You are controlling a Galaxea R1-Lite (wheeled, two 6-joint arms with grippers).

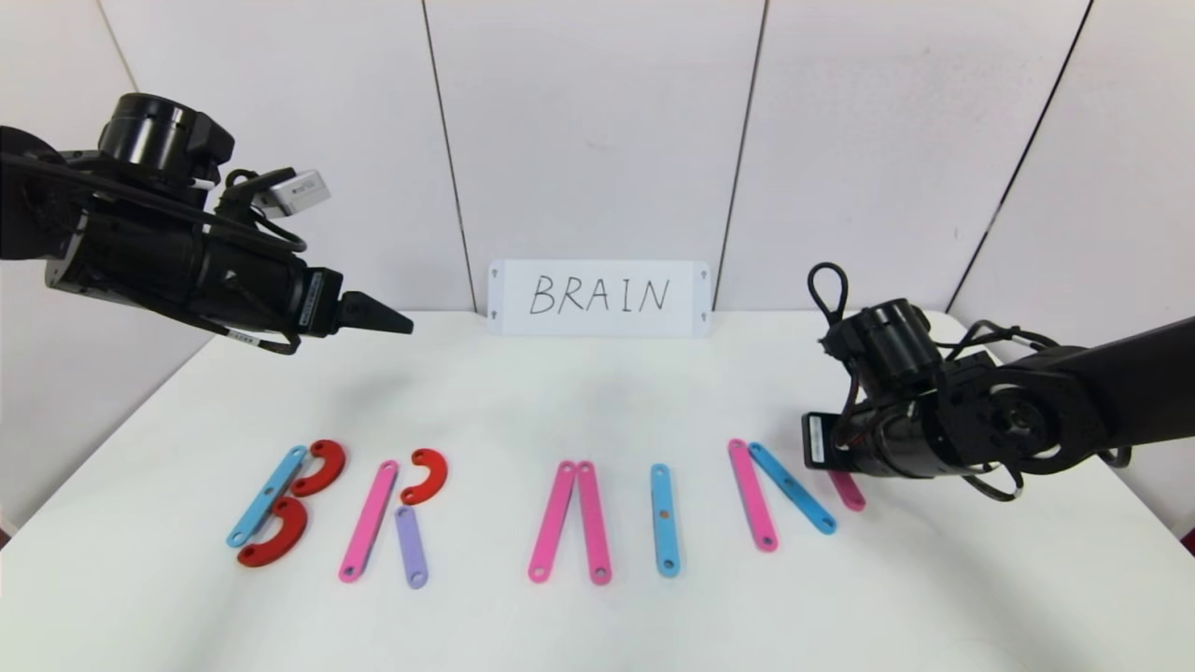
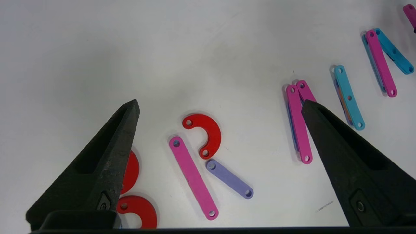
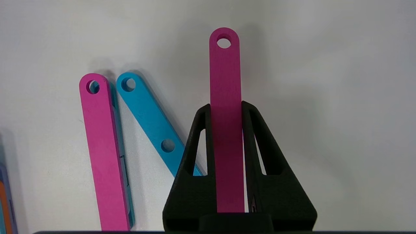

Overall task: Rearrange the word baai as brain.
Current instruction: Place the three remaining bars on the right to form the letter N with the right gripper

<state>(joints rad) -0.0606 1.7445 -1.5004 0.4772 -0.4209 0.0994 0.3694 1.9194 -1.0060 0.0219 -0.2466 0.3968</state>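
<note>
Right gripper (image 3: 226, 130) clamped mid-length on pink strip (image 3: 225, 81), near tabletop's right edge; light, stiff, slick. Left gripper (image 2: 221, 107) spread apart, idle.

You can't see most of the pink strip (image 1: 848, 489) in the head view: the right end effector (image 3: 226, 107) and its wrist cover all but one end. In the left wrist view the left end effector's fingers (image 2: 107, 156) hide part of the red curves (image 2: 131, 172), and the bottom edge cuts the lower red curve (image 2: 139, 211). Right wrist view: leftmost pieces cropped, unidentifiable.
</note>
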